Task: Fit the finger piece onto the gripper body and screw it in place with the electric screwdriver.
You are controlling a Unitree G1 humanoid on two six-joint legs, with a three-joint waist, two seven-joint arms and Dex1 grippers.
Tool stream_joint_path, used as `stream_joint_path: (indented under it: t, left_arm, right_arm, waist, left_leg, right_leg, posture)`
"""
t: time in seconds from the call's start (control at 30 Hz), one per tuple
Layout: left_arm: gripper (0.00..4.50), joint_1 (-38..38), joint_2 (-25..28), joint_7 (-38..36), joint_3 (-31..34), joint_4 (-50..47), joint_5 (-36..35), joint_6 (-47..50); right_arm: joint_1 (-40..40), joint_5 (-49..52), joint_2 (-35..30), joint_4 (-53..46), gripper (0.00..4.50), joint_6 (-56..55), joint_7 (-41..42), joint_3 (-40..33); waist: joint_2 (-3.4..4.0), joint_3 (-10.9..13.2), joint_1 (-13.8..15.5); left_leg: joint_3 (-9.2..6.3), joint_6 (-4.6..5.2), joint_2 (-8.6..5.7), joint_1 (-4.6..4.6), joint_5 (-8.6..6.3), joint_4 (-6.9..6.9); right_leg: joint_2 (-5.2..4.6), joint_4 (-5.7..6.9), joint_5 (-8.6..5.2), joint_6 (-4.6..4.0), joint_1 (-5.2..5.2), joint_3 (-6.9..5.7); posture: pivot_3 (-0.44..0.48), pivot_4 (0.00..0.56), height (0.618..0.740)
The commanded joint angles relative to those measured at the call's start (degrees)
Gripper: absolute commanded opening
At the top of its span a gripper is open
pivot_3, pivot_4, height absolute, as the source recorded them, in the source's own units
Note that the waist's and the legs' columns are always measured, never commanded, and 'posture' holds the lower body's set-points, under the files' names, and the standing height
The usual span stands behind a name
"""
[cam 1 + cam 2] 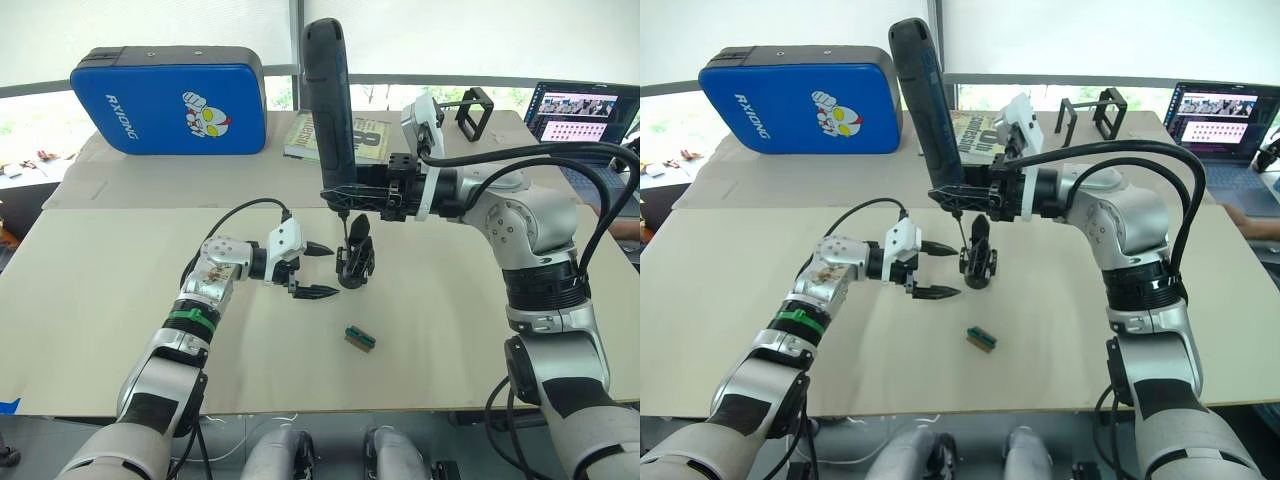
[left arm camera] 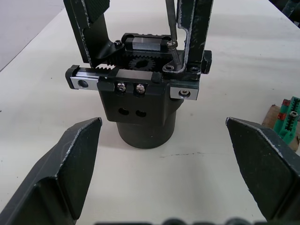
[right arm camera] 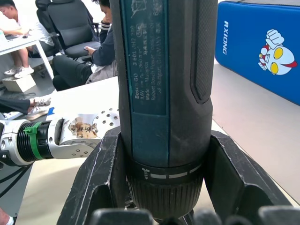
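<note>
Black screwdriver (image 1: 328,105) is clamped upright in the right gripper (image 1: 362,196), bit down on a screw atop the gripper body (image 2: 140,93) mid-table. Left gripper (image 1: 313,270) gapes beside it, empty. Screwing step; next: hold the bit square, steady the body.

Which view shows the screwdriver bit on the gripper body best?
Left wrist view: the bit meets a screw atop the gripper body, close up. Both eye views show the electric screwdriver above it, small. Right wrist view shows the screwdriver's barrel, clamped.
</note>
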Motion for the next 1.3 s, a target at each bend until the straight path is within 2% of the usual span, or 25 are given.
stream_joint_path:
  t: [0.03,1.3]
  left_arm:
    - [4.50,-1.42,-0.31,0.08,0.32,-1.00,0.04,-1.29]
    - [4.50,-1.31,-0.49,-0.01,0.53,-0.96,0.48,-2.10]
  right_arm:
    - [-1.43,-0.08,-0.18,-2.28,1.92,-3.18,0.98,-1.61]
    - [0.17,-1.44,0.28,-3.38,1.92,-4.23,2.01,-1.73]
  waist:
    - [0.00,0.00,-0.01]
    - [0.00,0.00,0.00]
  left_leg:
    - [0.00,0.00,0.00,0.00,0.00,0.00]
    - [0.00,0.00,0.00,0.00,0.00,0.01]
  right_leg:
    - [0.00,0.00,0.00,0.00,0.00,0.00]
    - [0.00,0.01,0.00,0.00,0.00,0.00]
  posture:
    - [0.000,0.150,0.740]
    - [0.000,0.150,0.740]
